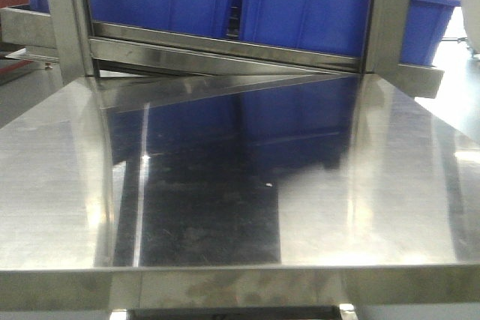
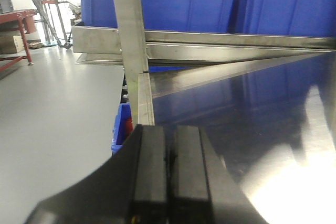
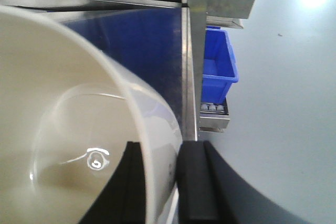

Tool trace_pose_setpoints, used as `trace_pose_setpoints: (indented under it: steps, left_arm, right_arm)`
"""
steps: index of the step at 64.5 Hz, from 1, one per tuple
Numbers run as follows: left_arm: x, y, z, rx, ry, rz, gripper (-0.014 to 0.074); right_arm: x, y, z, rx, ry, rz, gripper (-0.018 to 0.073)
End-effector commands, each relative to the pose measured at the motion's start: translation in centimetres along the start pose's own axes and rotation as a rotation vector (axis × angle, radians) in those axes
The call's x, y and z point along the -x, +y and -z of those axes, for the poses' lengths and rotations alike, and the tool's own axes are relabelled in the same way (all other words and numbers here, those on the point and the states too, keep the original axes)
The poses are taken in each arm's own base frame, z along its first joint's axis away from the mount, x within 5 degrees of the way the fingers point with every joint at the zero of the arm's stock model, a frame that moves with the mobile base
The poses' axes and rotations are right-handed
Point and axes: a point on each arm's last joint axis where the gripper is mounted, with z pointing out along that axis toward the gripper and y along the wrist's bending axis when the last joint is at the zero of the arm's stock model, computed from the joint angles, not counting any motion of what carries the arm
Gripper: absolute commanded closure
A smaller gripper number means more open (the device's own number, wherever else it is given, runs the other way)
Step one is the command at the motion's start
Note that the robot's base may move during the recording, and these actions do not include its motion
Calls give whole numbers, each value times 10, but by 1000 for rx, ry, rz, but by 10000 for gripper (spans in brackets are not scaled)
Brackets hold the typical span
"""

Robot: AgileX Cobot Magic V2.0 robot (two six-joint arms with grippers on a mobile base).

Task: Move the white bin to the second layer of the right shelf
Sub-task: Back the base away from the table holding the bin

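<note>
The white bin (image 3: 63,129) is being pinched at its rim wall by the right gripper (image 3: 163,182), one finger inside, one outside. Glossy and thin, it is being judged light but slippery. The left gripper (image 2: 168,177) is being shown clenched on nothing. Beyond both, blue crates (image 1: 300,5) are being shown. The grasp is being revealed only by the right wrist view.

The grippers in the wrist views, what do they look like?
Both are matte black. The left gripper has two flat, blocky fingers on a body that flares in a smooth curve. The right gripper shows the same slab fingers and curved body. No cables or markings show.
</note>
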Motion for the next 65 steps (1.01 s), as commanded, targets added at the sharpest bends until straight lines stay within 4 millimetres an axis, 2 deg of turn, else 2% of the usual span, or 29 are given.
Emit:
trace_pose_setpoints:
  steps: [1, 25, 40, 65]
  left_arm:
    - [-4, 0, 0, 6, -62, 1, 512]
    - [-4, 0, 0, 6, -62, 1, 512]
    - [-4, 0, 0, 6, -62, 1, 512]
    - [-4, 0, 0, 6, -62, 1, 512]
  right_arm:
    - [17, 2, 5, 22, -127, 8, 489]
    - [18, 2, 8, 24, -140, 6, 489]
    - [17, 3, -1, 19, -104, 10, 489]
    - [17, 3, -1, 19, -104, 10, 489]
